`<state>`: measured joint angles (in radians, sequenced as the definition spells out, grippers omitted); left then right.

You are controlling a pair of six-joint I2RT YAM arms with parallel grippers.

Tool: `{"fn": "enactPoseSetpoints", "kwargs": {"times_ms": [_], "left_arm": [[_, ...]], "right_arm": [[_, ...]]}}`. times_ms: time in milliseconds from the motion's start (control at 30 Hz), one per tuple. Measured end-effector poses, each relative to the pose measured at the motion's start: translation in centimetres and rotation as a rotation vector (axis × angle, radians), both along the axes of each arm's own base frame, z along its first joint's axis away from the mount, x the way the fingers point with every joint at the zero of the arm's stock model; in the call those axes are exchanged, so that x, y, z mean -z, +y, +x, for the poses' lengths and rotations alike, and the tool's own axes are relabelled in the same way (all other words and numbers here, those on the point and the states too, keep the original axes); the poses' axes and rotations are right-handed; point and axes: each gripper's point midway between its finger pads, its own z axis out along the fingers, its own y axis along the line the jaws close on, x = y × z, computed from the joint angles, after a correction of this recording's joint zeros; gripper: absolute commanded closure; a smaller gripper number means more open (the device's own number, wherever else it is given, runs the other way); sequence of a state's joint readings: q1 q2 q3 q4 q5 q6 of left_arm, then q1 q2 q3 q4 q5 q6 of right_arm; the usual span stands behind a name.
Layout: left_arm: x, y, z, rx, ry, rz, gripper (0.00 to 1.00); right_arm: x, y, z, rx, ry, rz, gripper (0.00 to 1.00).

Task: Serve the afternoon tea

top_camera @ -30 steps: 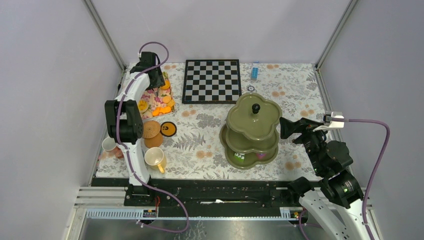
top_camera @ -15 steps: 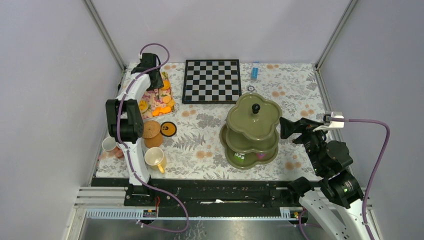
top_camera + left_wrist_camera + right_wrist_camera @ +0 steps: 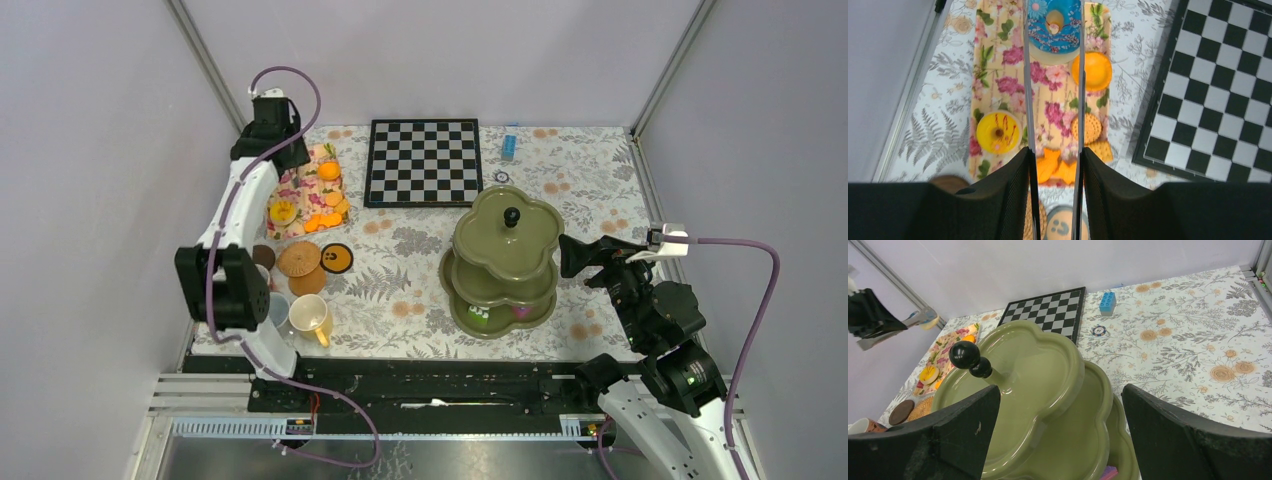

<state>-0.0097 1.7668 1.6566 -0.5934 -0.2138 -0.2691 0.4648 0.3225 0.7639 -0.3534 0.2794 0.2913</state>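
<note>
My left gripper (image 3: 1054, 7) grips a pair of long metal tongs shut on a blue-iced doughnut (image 3: 1063, 37), held in the air above the floral tray (image 3: 998, 65). On that tray lie a yellow doughnut (image 3: 997, 132), an orange sweet (image 3: 1091, 71) and several orange biscuits (image 3: 1087, 127). The olive-green three-tier stand (image 3: 505, 250) with its black knob (image 3: 511, 215) stands right of centre, with small sweets (image 3: 480, 313) on its bottom tier. My right gripper (image 3: 1060, 390) is open and empty, just right of the stand. A cream-yellow mug (image 3: 312, 317) and brown coasters (image 3: 298, 258) sit near the front left.
A black-and-white chessboard (image 3: 423, 162) lies at the back centre, with a blue brick (image 3: 509, 143) and a small ring (image 3: 501, 177) to its right. Another mug (image 3: 278, 310) is partly hidden under the left arm's elbow. Grey walls close in the table's left, back and right.
The left gripper has narrowed its jaws and risen back toward the rear left corner. Its elbow has swung down toward the near left. The right arm has not moved.
</note>
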Motion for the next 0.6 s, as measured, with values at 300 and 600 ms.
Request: {"fn": "enactPoseSetpoints", "kwargs": {"times_ms": [300, 600], "left_arm": [[-2.8, -10.2, -11.3, 0.418, -0.092, 0.011, 0.64], [-2.9, -20.3, -22.6, 0.933, -0.226, -0.083, 0.63]], "right_arm": [[0.0, 0.0, 0.0, 0.0, 0.0, 0.001, 0.02], [0.1, 0.2, 0.2, -0.004, 0.003, 0.0, 0.02]]}}
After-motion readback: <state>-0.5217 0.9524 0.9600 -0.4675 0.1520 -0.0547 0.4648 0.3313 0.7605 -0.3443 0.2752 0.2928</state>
